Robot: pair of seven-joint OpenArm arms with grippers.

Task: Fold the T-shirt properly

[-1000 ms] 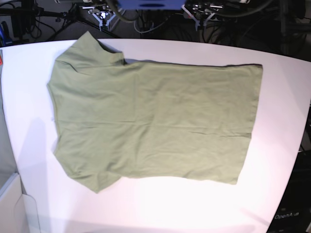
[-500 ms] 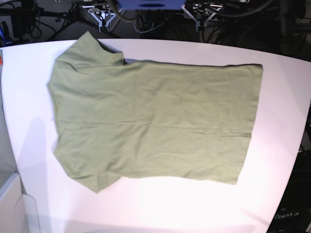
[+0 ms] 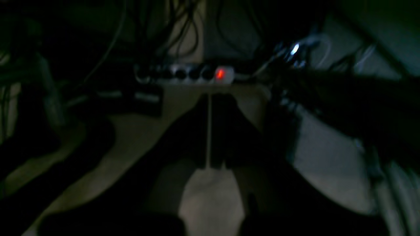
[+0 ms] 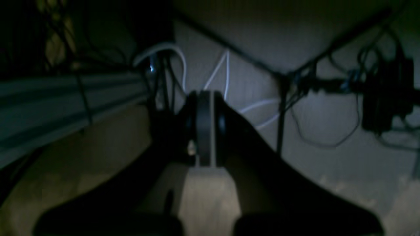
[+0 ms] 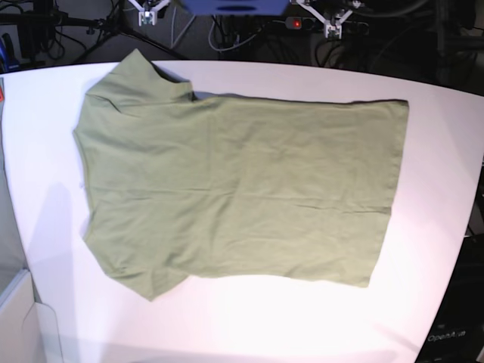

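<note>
The olive-green T-shirt (image 5: 234, 189) lies spread flat on the white table (image 5: 439, 151), with its sleeves and neck to the left and its hem to the right. No gripper touches it. My left gripper (image 5: 331, 23) hangs beyond the table's far edge at top right. My right gripper (image 5: 149, 10) is at top left, partly cut off by the frame. In the left wrist view the left gripper (image 3: 208, 131) has its fingers pressed together and holds nothing. In the right wrist view the right gripper (image 4: 205, 131) is also closed and empty. Both wrist views are dark and do not show the shirt.
A power strip with a red light (image 3: 219, 74) and several cables (image 4: 226, 75) lie behind the table. A pale bin (image 5: 19, 318) stands at the lower left. A black box (image 5: 461, 325) is at the lower right.
Both grippers have moved up toward the top edge of the base view, away from the table. The T-shirt has not moved.
</note>
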